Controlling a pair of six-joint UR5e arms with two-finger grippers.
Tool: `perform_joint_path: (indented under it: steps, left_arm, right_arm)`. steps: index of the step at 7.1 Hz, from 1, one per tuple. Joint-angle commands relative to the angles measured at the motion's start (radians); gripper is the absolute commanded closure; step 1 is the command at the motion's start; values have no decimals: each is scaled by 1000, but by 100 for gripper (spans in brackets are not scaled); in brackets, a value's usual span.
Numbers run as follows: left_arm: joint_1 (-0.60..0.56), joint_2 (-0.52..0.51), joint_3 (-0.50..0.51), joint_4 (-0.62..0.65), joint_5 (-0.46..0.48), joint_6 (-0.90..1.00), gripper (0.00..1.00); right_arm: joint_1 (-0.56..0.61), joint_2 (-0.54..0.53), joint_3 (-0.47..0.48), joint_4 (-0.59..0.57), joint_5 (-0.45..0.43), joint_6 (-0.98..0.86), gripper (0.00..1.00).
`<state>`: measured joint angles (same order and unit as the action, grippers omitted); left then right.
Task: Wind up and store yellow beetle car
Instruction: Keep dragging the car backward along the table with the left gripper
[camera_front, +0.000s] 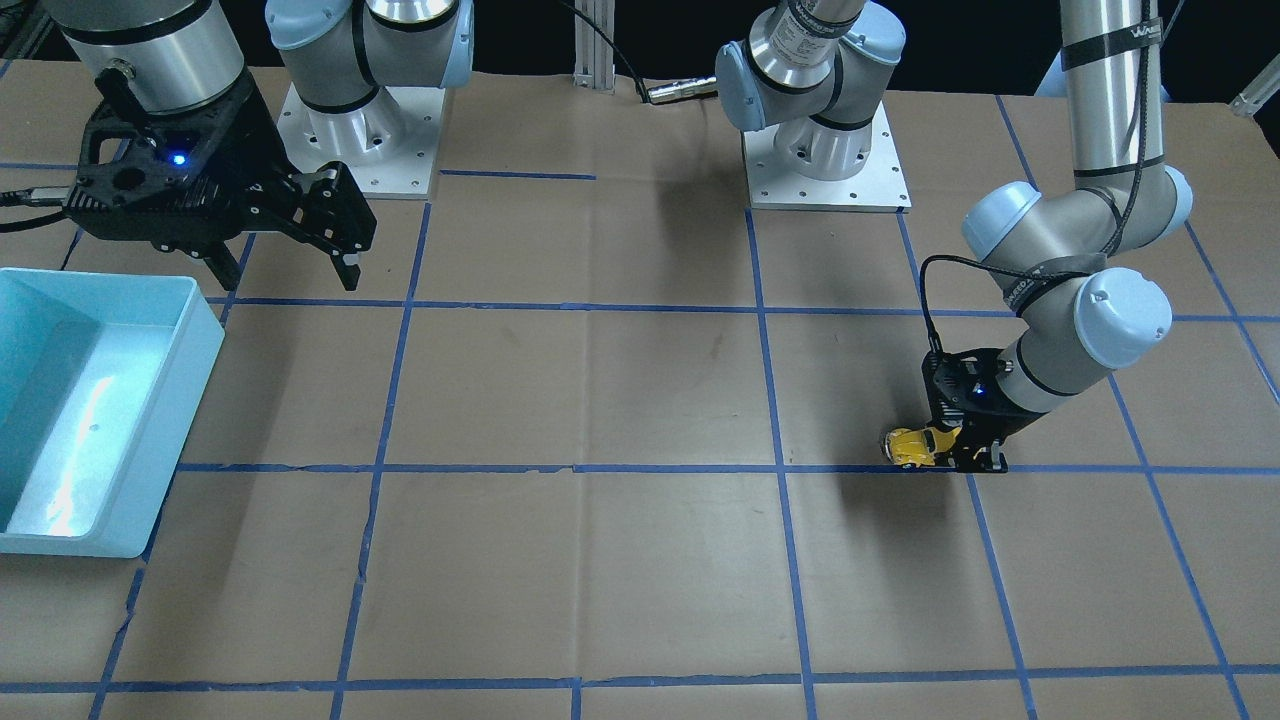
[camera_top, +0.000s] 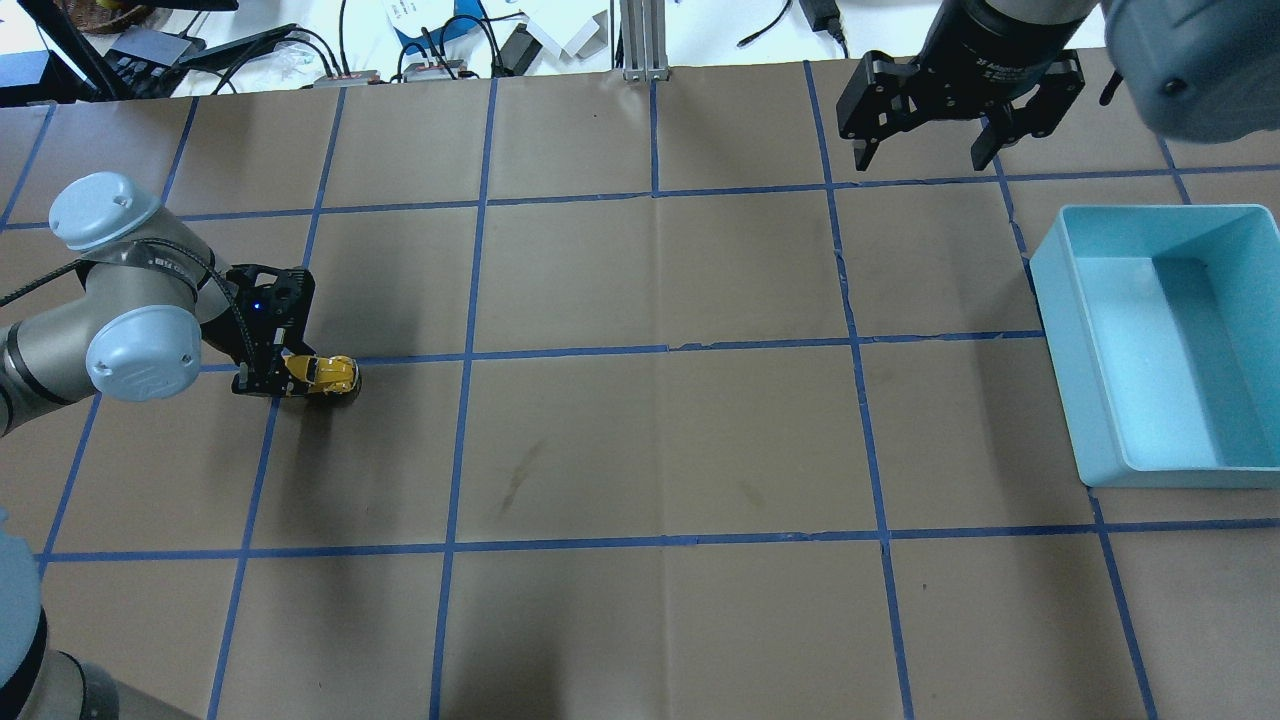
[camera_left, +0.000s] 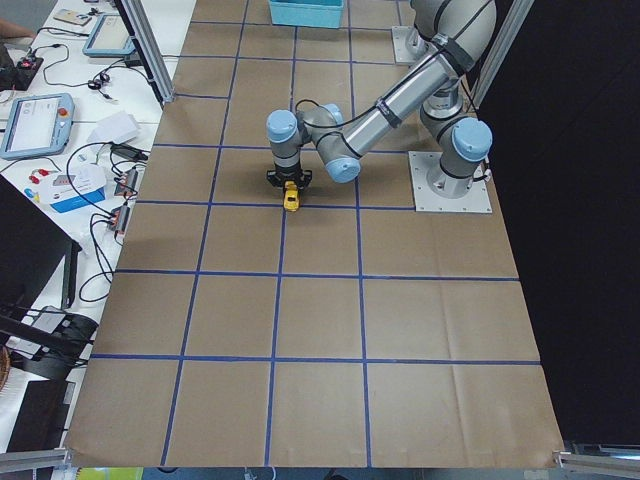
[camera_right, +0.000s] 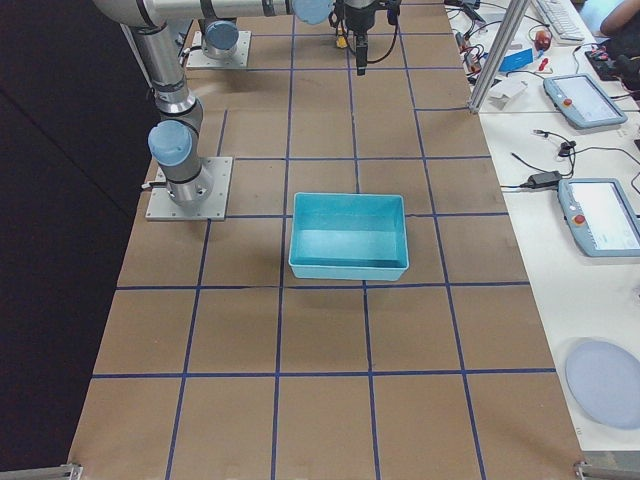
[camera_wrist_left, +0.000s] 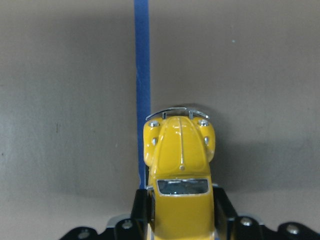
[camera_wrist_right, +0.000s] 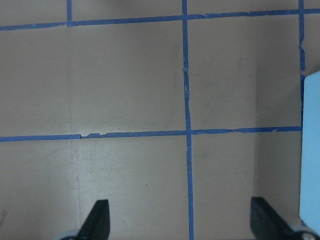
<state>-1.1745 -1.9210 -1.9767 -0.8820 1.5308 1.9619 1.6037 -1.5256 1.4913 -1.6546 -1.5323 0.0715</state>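
Observation:
The yellow beetle car sits on the brown paper on a blue tape line, on the robot's left side of the table. My left gripper is down at table level and shut on the car's rear half. In the left wrist view the car points away from the camera, its sides between the black fingers. My right gripper hangs open and empty above the table's far side, near the bin; its fingertips show over bare paper.
A light blue empty bin stands on the robot's right side of the table, also seen in the front-facing view. The two arm bases stand at the table's robot-side edge. Blue tape lines grid the paper.

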Motion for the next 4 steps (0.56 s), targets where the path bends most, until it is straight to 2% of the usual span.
perform_joint_path:
  steps: [1, 4]
  left_arm:
    - [15, 0, 1, 0, 0, 0, 74]
    - [23, 0, -1, -3, 0, 3, 74]
  right_arm:
    - [5, 4, 1, -2, 0, 4, 0]
    - [5, 4, 3, -4, 1, -1, 0]
